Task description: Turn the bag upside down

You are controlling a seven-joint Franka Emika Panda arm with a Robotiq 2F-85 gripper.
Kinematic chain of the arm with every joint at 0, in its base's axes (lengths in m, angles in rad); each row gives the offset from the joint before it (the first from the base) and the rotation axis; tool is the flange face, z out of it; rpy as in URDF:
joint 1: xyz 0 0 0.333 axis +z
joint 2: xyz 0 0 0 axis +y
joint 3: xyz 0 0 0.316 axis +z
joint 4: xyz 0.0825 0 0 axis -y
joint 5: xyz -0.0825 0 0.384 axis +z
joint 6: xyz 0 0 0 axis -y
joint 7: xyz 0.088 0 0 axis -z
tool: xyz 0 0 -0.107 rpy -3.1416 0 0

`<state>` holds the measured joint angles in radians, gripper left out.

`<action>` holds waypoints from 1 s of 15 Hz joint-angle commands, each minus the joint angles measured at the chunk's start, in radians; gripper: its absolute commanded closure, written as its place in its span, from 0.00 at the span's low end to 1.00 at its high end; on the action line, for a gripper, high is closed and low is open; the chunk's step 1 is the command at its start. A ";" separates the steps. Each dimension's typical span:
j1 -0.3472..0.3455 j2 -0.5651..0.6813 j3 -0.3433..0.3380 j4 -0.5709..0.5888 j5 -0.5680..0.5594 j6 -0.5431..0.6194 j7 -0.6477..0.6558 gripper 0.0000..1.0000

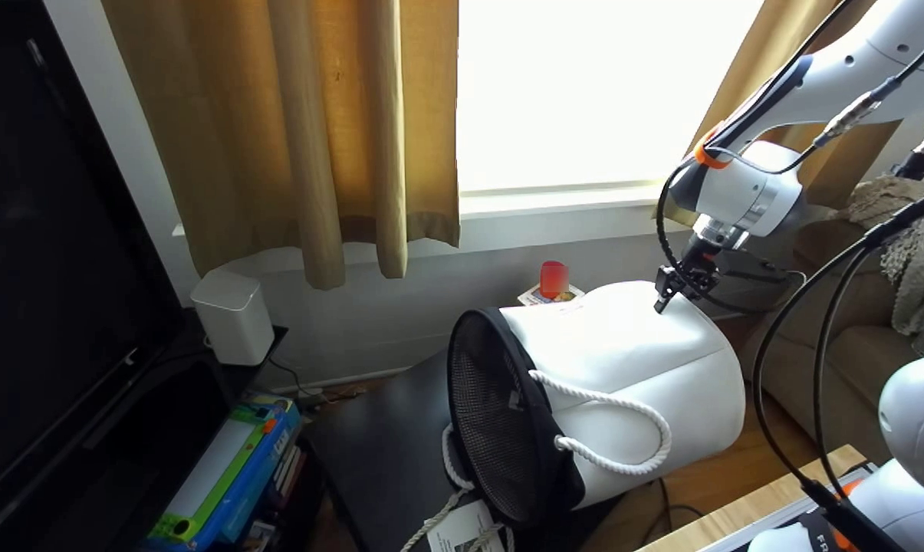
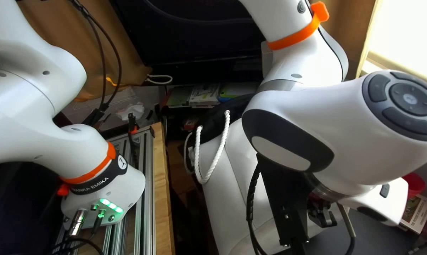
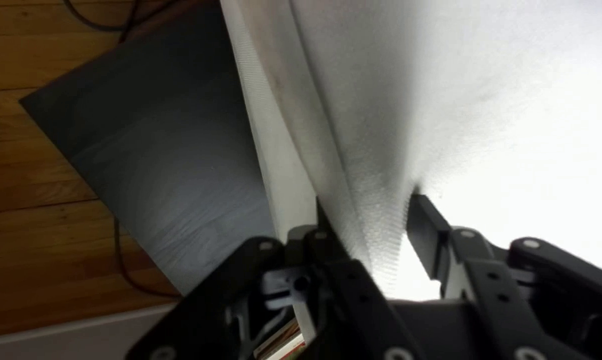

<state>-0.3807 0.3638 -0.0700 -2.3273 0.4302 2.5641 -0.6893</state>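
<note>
A dark table (image 1: 385,441) bears the sideways bag (image 1: 646,360); beyond it, red container (image 1: 552,280) and window (image 1: 584,92). Whether the gripper (image 3: 368,207) clenches the bag, I cannot tell.

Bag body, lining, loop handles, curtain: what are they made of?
Bag body: matte white fabric, maybe coated; wrist view shows fine texture, a seam, soft creases.
Lining: dull black mesh-like textile, judging by its grid pattern; fiber unclear.
Loop handles: white twisted rope, matte, with visible spiral strands; cotton or synthetic, can't tell.
Curtain: matte tan cloth, probably; soft folds, light glowing through.
</note>
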 commanded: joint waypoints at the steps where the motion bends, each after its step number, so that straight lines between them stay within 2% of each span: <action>1: 0.014 -0.028 0.015 0.005 -0.023 -0.011 0.035 0.91; 2: 0.022 -0.030 0.017 0.008 -0.030 -0.013 0.043 0.99; 3: 0.033 -0.033 0.015 0.009 -0.043 -0.007 0.056 1.00; 6: 0.073 -0.087 0.009 -0.003 -0.104 -0.013 0.105 0.97; 8: 0.114 -0.149 -0.008 -0.020 -0.193 -0.009 0.177 0.97; 12: 0.212 -0.284 -0.047 -0.045 -0.477 0.001 0.386 0.98; 15: 0.261 -0.359 -0.045 -0.037 -0.695 -0.031 0.527 0.98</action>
<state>-0.1737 0.1156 -0.0945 -2.3218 -0.0872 2.5621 -0.2864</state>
